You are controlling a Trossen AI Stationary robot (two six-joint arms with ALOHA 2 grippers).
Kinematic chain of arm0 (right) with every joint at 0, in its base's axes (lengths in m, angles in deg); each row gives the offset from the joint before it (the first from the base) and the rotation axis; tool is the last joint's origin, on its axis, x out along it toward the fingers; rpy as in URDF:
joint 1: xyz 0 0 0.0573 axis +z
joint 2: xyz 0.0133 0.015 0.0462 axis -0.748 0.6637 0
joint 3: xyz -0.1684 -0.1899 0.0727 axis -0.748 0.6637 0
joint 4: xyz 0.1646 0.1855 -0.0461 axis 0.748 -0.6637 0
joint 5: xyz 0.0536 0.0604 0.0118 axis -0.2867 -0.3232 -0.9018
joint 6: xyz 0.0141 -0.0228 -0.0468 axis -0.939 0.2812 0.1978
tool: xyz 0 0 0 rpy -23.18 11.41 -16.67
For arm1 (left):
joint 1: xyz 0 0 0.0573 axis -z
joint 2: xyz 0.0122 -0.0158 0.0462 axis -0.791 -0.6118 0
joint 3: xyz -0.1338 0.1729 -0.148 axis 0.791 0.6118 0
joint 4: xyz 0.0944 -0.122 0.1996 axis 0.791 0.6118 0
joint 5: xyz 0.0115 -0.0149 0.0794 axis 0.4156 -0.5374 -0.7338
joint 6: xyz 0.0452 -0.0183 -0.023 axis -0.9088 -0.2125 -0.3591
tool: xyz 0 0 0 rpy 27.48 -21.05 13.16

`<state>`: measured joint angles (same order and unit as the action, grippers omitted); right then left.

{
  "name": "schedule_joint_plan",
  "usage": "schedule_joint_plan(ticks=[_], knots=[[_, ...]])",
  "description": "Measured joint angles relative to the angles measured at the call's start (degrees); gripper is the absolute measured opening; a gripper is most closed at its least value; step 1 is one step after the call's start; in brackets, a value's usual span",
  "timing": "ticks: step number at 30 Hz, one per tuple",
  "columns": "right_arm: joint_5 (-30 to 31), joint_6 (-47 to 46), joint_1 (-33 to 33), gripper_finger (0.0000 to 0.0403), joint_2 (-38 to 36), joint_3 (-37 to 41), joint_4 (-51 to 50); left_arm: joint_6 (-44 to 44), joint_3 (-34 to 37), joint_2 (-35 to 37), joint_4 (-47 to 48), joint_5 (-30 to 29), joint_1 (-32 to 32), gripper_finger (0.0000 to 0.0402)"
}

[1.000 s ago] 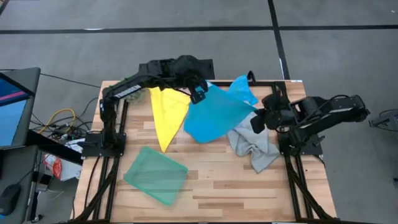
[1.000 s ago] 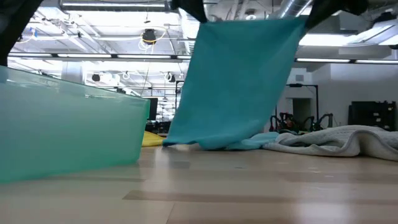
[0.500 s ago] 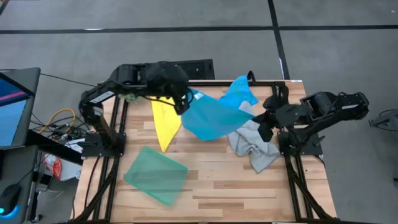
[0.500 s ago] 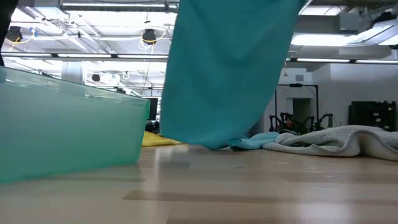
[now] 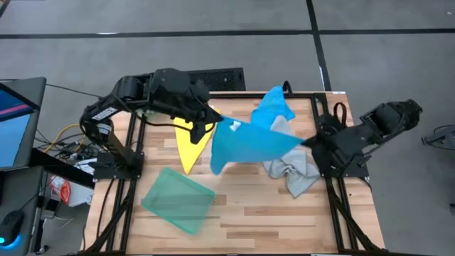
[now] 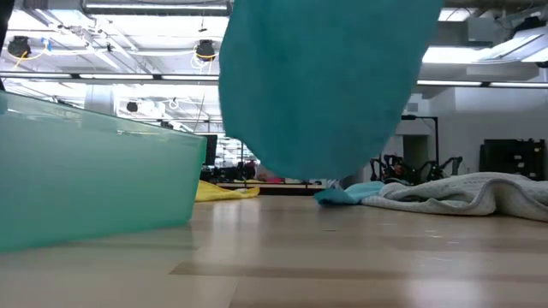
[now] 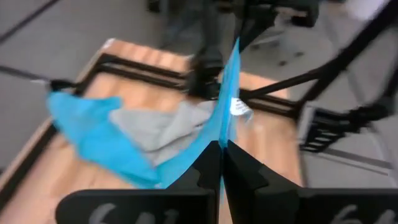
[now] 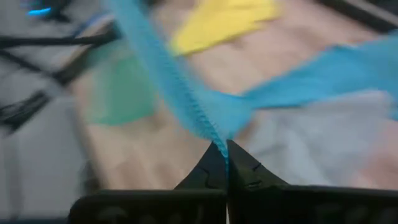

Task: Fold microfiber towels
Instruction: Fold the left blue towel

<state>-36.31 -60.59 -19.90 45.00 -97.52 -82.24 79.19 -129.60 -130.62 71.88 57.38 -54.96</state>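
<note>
A bright blue towel (image 5: 249, 142) hangs stretched between my two grippers above the table's middle; in the low view the blue towel (image 6: 325, 85) hangs clear of the wood. My left gripper (image 5: 211, 122) is shut on its left end and my right gripper (image 5: 307, 142) on its right end. A second blue towel (image 5: 274, 107) lies crumpled at the far edge, a grey towel (image 5: 291, 171) lies bunched under the right arm, a yellow towel (image 5: 190, 142) lies flat at the far left, and a teal green bin stands at the near left. My left gripper pinches the blue towel's upper edge (image 7: 222, 134) between its two fingers, close to the white label (image 7: 239, 109). The fingers slant down from the table's left. The cloth runs away from them drawn out and hangs clear of the table. My right gripper pinches the blue towel's opposite end, at its upper edge (image 8: 214, 134), between its two fingers. The fingers slant down from the table's right. From there the cloth stretches toward the left arm, lifted clear.
Black frame rails (image 5: 334, 206) run along the table's left, right and far sides. The teal bin (image 6: 86, 180) fills the low view's left. Bare wood (image 5: 270, 220) lies at the near right. A monitor (image 5: 14, 121) and cables stand beyond the left edge.
My left gripper has gone toward the table's left and near edges and risen, and my right gripper has drawn back toward the right edge and risen. The blue towel, whose lower edge rested on the table, is now lifted clear and stretched wider between them.
</note>
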Motion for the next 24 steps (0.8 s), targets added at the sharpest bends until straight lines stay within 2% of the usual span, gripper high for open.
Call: schedule_joint_plan(ticks=[4,8,12,17,20,24], knots=[[1.7,5.7,-2.9,0.0009,0.4,0.0,-3.8,-0.8,3.0,-0.3,2.3,-6.4,-2.6,0.0002],[6.4,16.2,-8.6,0.0004,-0.2,-1.2,-4.1,-1.0,6.5,-0.3,0.2,-7.5,-6.5,0.0002],[11.3,27.2,-16.4,0.0009,-0.3,-4.3,-4.0,-4.7,8.0,-1.2,-6.5,-8.0,-10.4,0.0002],[22.3,39.4,-25.6,0.001,-0.1,-5.4,-0.4,-11.2,7.7,-1.0,-17.3,-10.6,-14.1,0.0002],[27.0,43.8,-29.1,0.0008,0.0,-5.4,1.2,-13.7,7.3,-1.0,-17.8,-11.6,-14.7,0.0002],[27.2,44.9,-30.2,0.0013,0.0,-5.2,1.1,-16.0,7.7,-1.3,-15.0,-13.6,-13.1,0.0001]])
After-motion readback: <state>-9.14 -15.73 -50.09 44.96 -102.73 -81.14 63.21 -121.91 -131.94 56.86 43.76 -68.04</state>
